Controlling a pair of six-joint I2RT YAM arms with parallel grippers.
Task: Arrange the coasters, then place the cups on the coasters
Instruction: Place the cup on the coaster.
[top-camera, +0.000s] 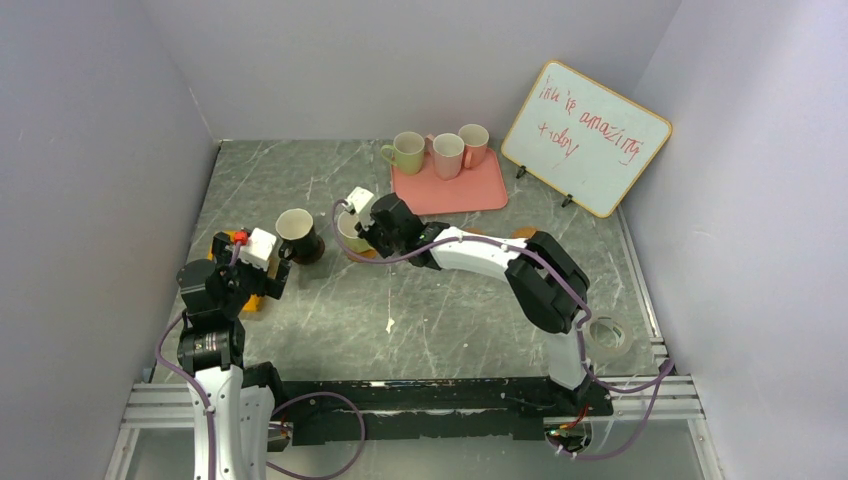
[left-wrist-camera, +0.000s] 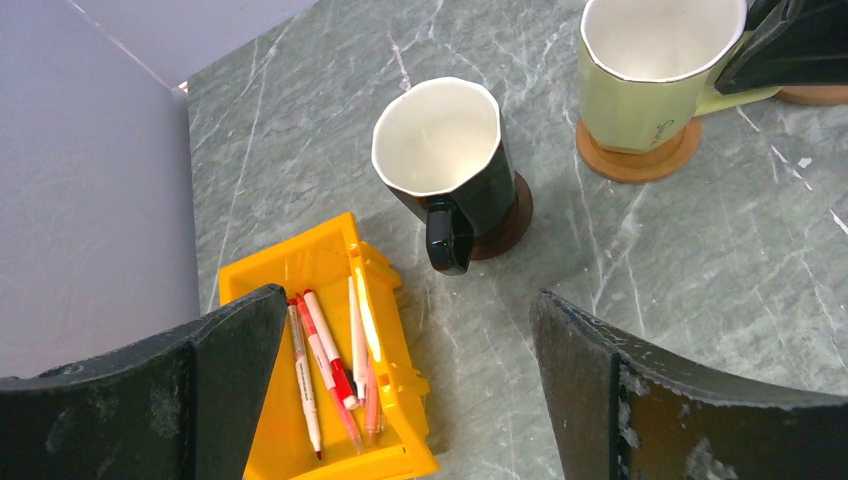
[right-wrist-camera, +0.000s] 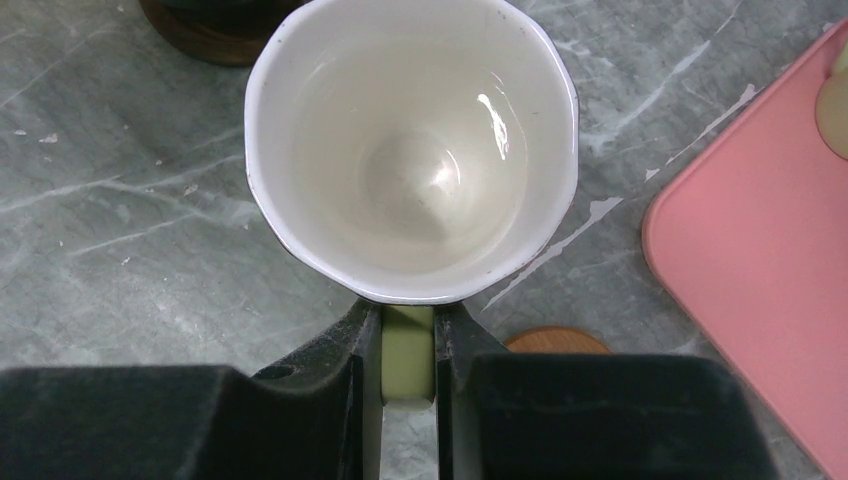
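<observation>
A dark brown cup (left-wrist-camera: 445, 165) with a pale inside stands on a dark brown coaster (left-wrist-camera: 510, 222). To its right a pale green cup (left-wrist-camera: 640, 70) rests on an orange-tan coaster (left-wrist-camera: 640, 162). My right gripper (right-wrist-camera: 408, 320) is shut on this green cup's handle (right-wrist-camera: 408, 358), and I look down into the cup (right-wrist-camera: 412, 150). Another tan coaster (right-wrist-camera: 556, 340) lies bare beside the fingers. My left gripper (left-wrist-camera: 407, 305) hangs open and empty, near the dark cup (top-camera: 298, 235). Three more cups, one green (top-camera: 407, 152) and two pink (top-camera: 447, 155), stand on the pink tray (top-camera: 470, 192).
A yellow bin (left-wrist-camera: 330, 300) holding several pens sits under my left gripper, by the left wall. A whiteboard (top-camera: 585, 135) leans at the back right. A tape roll (top-camera: 607, 335) lies near the right arm's base.
</observation>
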